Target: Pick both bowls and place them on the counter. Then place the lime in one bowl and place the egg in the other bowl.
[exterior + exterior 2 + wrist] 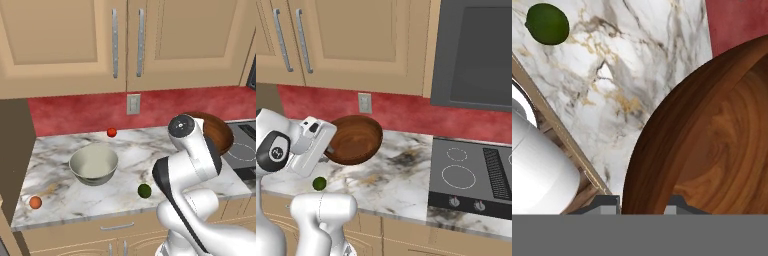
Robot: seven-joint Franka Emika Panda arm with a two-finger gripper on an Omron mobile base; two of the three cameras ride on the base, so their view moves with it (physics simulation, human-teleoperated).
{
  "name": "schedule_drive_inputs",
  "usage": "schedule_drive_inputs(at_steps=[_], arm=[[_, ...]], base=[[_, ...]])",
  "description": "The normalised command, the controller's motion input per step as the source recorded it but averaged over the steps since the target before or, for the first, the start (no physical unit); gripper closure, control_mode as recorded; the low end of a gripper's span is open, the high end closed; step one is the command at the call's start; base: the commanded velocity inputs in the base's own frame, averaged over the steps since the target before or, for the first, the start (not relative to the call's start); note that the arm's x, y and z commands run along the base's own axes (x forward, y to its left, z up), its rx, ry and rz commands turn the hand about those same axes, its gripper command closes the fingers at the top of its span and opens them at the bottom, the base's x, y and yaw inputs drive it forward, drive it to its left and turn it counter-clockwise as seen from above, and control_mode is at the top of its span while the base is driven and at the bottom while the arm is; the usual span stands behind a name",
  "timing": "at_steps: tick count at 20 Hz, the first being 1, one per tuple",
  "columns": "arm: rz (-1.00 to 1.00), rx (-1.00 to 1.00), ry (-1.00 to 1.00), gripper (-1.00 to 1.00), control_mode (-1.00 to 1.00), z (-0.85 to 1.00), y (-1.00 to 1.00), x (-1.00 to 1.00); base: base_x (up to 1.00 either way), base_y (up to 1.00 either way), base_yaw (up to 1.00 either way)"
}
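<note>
My gripper is shut on the rim of the dark brown wood bowl, which hangs tilted over the right end of the marbled counter. The pale grey-green bowl stands upright on the counter to the left. A green lime lies near the counter's front edge, just left of my arm. The orange-brown egg rests at the front left corner.
A small red ball lies near the red backsplash. A black cooktop adjoins the counter on the right, under a dark microwave. Wall cabinets hang overhead. A tall brown panel bounds the counter's left end.
</note>
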Motion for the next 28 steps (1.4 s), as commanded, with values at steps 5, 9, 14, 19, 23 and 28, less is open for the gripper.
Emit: schedule_drive_inputs(at_steps=[5, 9, 14, 19, 23, 28], arm=[[0.00, 0.00, 0.01, 1.00, -1.00, -0.04, 0.04, 0.10], [0.02, 0.01, 0.00, 1.00, -1.00, -0.36, -0.01, 0.31], [0.07, 0.03, 0.00, 1.00, -1.00, -0.47, -0.04, 0.33], [0.11, 0.00, 0.12, 1.00, -1.00, -0.47, -0.14, 0.30], [0.08, 0.00, 0.17, 1.00, -1.00, -0.43, -0.03, 0.32], [0.08, 0.01, 0.11, 1.00, -1.00, -0.37, 0.00, 0.29]], base=[[0.06, 0.06, 0.00], [0.00, 0.00, 0.00], [0.00, 0.00, 0.00], [0.00, 0.00, 0.00], [0.00, 0.00, 0.00], [0.00, 0.00, 0.00]])
